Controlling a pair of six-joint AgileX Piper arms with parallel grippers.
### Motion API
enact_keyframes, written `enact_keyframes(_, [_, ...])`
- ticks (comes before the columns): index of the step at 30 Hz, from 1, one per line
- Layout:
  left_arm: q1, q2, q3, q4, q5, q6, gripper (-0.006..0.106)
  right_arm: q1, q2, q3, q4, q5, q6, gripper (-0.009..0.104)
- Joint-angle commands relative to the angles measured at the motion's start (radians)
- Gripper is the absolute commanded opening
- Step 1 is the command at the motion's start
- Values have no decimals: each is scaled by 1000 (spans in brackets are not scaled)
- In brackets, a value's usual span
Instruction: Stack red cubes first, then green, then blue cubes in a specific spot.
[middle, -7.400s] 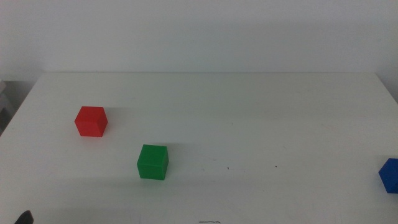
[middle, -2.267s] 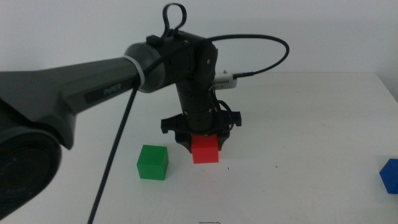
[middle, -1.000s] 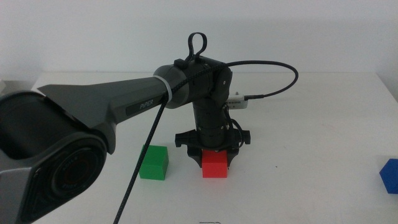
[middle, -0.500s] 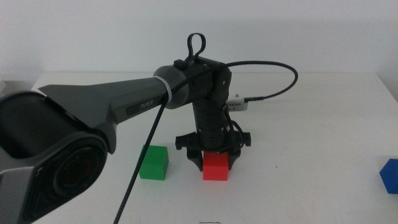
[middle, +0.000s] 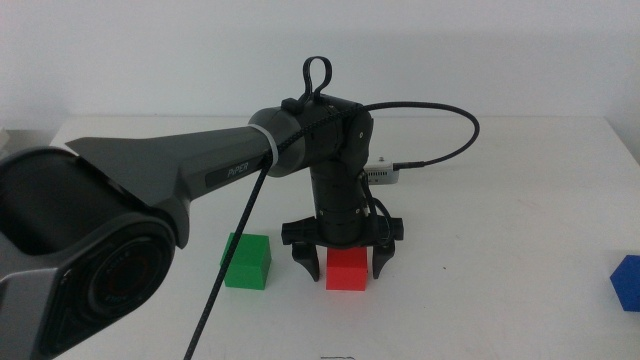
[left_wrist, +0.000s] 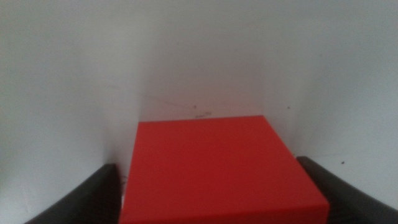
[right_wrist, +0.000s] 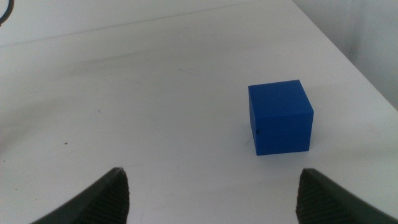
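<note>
Middle view: left pincer spread wide, released, straddling red cube resting mid-worktop. Green cube just beside it; blue cube well apart, before the open right pincer. Cubes look light, rigid; grip opposite flat faces.

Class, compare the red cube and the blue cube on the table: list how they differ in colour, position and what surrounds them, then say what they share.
Colour: the red cube is bright red, the blue cube deep blue.
Position: the red cube sits near the table's middle beside the green cube; the blue cube sits alone at the right edge.
Surroundings: the open left tool straddles the red cube; the open right tool sits well back from the blue cube.
Shared: both are plain cubes resting flat on the white table.
</note>
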Motion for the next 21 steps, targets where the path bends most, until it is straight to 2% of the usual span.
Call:
enact_keyframes(1, [-5,-78,-23,-12,10,-4,93,-7,-15,-5,-20,-59,-12,74])
enact_keyframes(21, [-5,-161,-23,11,58,-4,93,-7,-15,-5,-20,-59,-12,74])
